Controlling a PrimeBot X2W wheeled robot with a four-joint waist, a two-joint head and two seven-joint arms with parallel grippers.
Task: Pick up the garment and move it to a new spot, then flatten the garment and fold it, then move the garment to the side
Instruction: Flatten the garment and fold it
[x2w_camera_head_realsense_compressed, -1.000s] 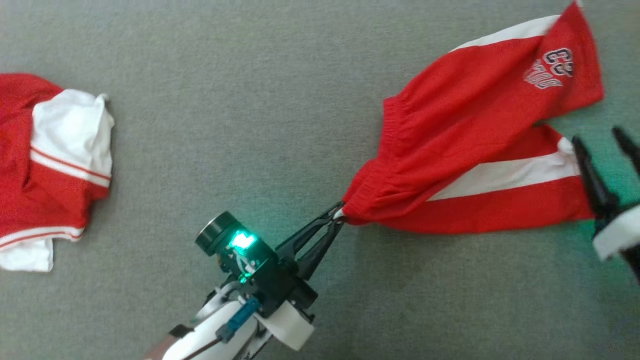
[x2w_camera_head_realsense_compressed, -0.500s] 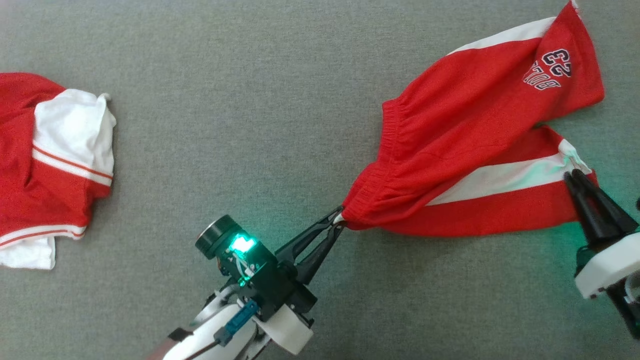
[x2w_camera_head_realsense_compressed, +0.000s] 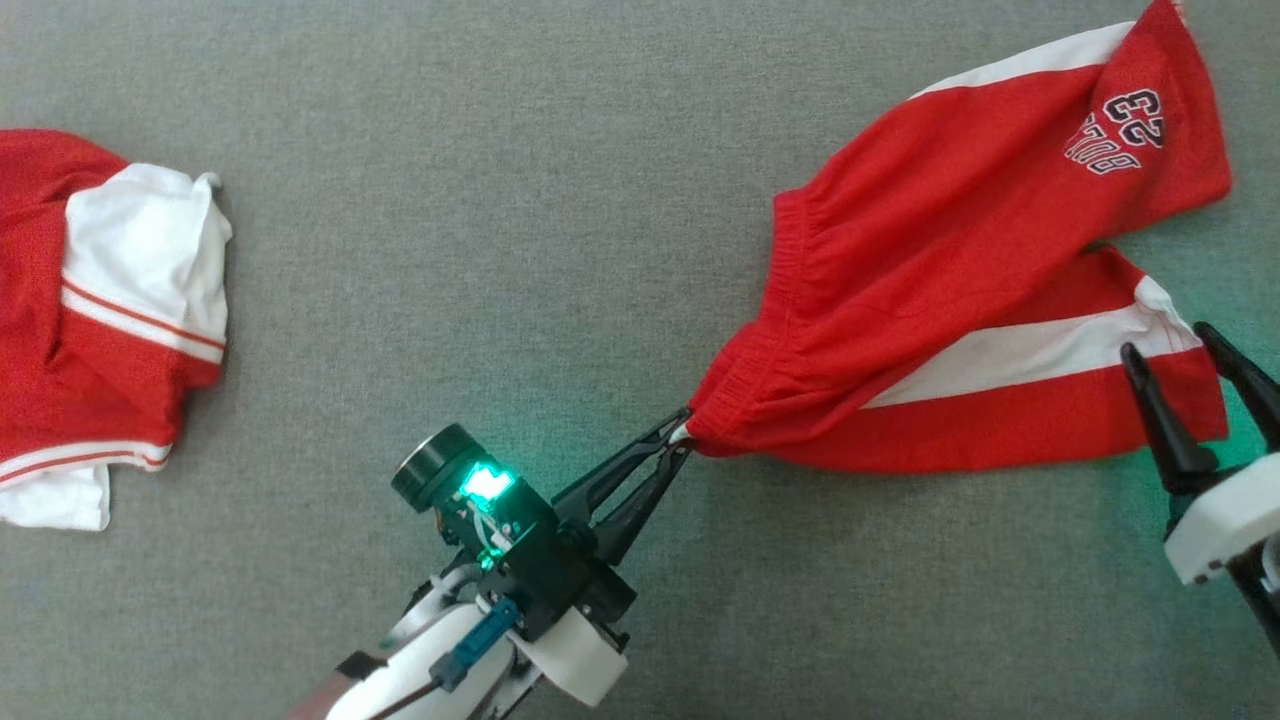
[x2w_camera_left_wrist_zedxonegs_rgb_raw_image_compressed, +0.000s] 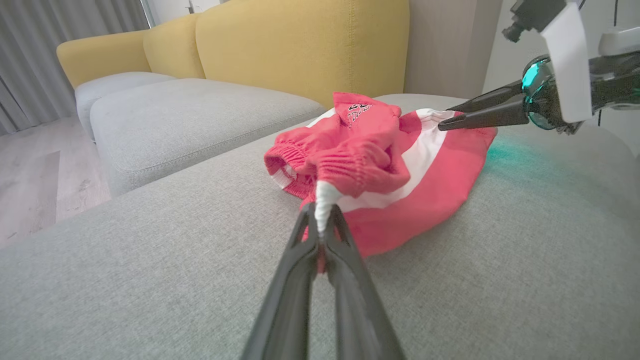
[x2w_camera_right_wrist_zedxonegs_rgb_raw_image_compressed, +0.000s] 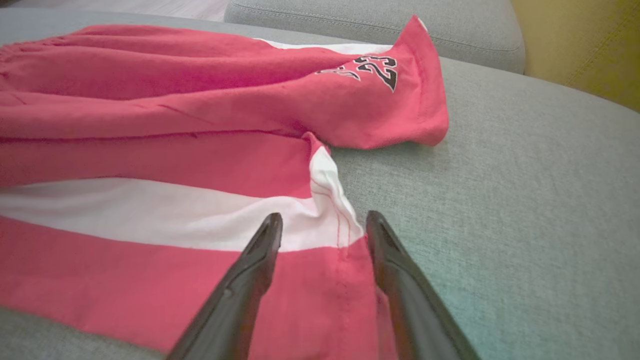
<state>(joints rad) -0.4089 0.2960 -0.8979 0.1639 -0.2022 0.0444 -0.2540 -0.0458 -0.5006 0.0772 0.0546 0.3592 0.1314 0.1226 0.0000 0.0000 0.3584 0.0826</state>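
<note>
The garment (x2w_camera_head_realsense_compressed: 950, 260) is a pair of red shorts with a white side stripe and a "23" print, lying stretched across the grey cushion (x2w_camera_head_realsense_compressed: 500, 200). My left gripper (x2w_camera_head_realsense_compressed: 685, 432) is shut on a corner of its elastic waistband (x2w_camera_left_wrist_zedxonegs_rgb_raw_image_compressed: 350, 170), pinching white cloth between the tips (x2w_camera_left_wrist_zedxonegs_rgb_raw_image_compressed: 321, 220). My right gripper (x2w_camera_head_realsense_compressed: 1165, 340) stands open over the hem of the nearer leg. In the right wrist view its fingers (x2w_camera_right_wrist_zedxonegs_rgb_raw_image_compressed: 265, 250) straddle the white-striped hem corner (x2w_camera_right_wrist_zedxonegs_rgb_raw_image_compressed: 330, 210) without closing on it. The left wrist view shows that right gripper (x2w_camera_left_wrist_zedxonegs_rgb_raw_image_compressed: 445, 118) at the shorts' far side.
A second red and white garment (x2w_camera_head_realsense_compressed: 100, 320) lies crumpled at the cushion's left edge. A yellow sofa back (x2w_camera_left_wrist_zedxonegs_rgb_raw_image_compressed: 300, 45) and more grey cushions (x2w_camera_left_wrist_zedxonegs_rgb_raw_image_compressed: 175, 115) stand beyond the shorts, with wooden floor (x2w_camera_left_wrist_zedxonegs_rgb_raw_image_compressed: 30, 165) to the left of them.
The right gripper closed on the leg hem half a second ago and has opened again. The hem now lies a little farther right. The left gripper kept its hold.
</note>
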